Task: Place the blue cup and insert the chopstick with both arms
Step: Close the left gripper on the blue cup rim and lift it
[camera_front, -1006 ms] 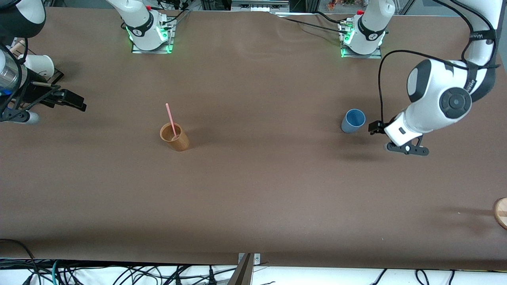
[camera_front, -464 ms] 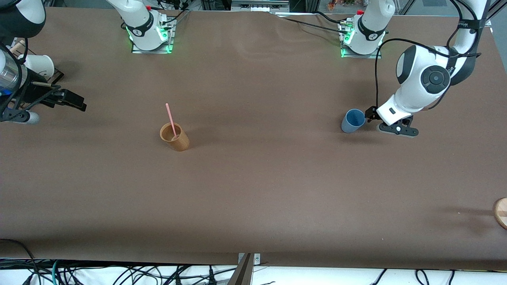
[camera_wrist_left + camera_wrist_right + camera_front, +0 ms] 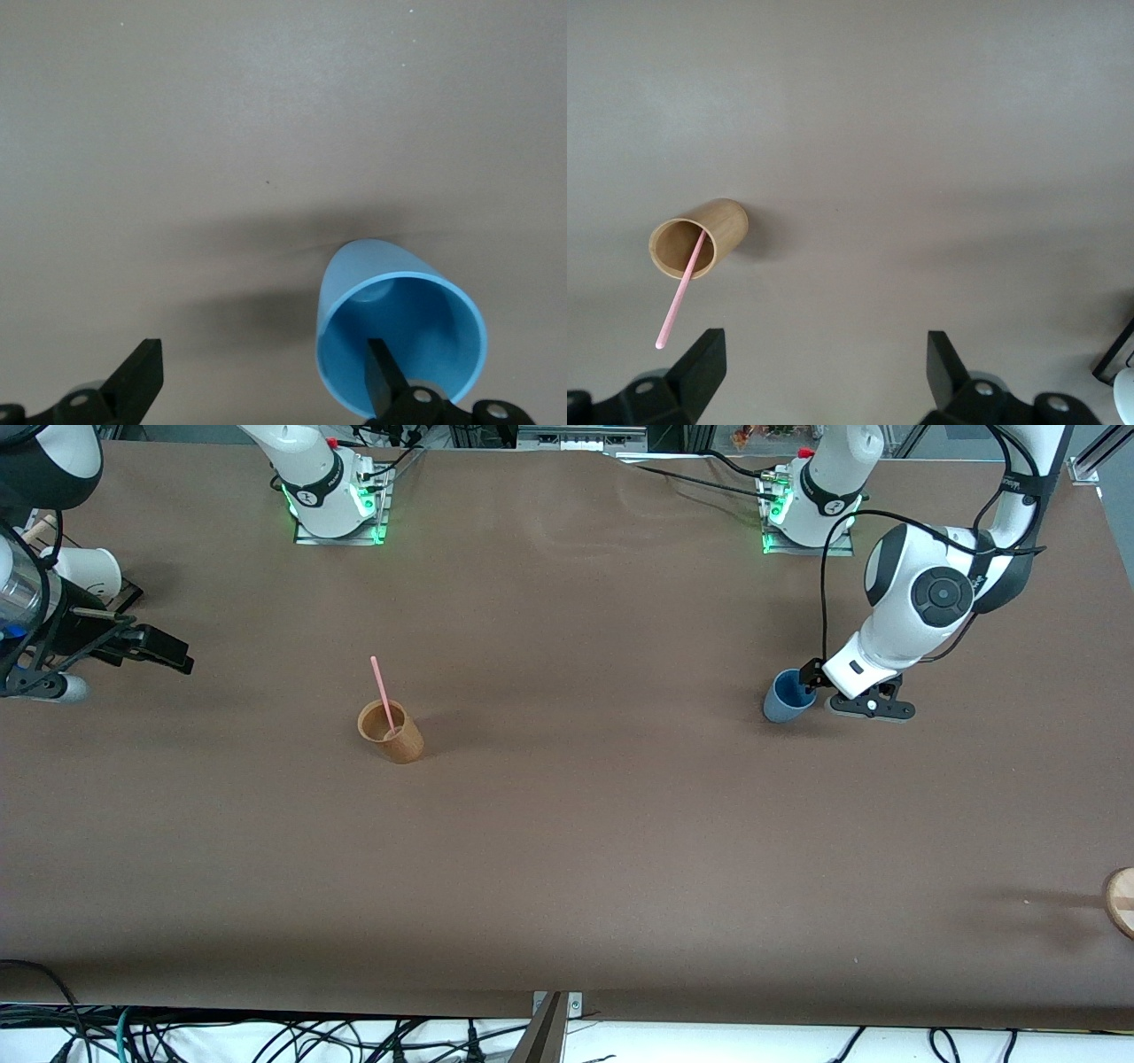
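Both arms are glossy white shells with rounded segments. The left arm [image 3: 921, 602] has a round dark grey joint cap with a small circle in the middle, plus black cables looping off it. Both bases glow green on metal plates. Grippers are matte black, with little silver screws showing.

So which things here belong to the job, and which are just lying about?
Job:
- blue cup, left gripper open with one finger inside it
- chopstick, standing in the tan cup
- right gripper, open, waiting

Lying about:
- white paper cup
- wooden disc at the table's edge
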Tool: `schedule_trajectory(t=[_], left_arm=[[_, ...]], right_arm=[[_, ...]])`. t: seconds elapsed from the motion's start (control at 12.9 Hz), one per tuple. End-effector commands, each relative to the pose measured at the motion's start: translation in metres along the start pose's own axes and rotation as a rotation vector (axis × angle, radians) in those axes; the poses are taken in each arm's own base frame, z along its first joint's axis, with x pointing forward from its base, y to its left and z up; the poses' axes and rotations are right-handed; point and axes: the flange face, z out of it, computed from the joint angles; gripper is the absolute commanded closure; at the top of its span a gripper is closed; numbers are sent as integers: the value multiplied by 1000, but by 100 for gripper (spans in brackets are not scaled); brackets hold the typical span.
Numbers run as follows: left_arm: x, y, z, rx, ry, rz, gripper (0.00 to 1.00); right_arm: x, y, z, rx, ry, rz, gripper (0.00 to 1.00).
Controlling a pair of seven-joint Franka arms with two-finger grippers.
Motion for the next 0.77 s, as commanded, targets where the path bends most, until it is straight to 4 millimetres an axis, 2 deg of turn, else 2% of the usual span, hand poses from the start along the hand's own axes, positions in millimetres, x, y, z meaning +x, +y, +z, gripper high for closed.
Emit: schedule_trajectory(t=[0.0, 0.46, 0.7], left_arm=[[-9, 11, 0, 14, 26, -5, 0], [-9, 13, 25, 8, 45, -2, 1], [-8, 15, 34, 7, 49, -24, 8]], right_arm=[[-3, -2, -6, -8, 1, 2, 0], [-3, -4, -6, -6, 1, -5, 0], [-3, -4, -5, -7, -2, -9, 0]])
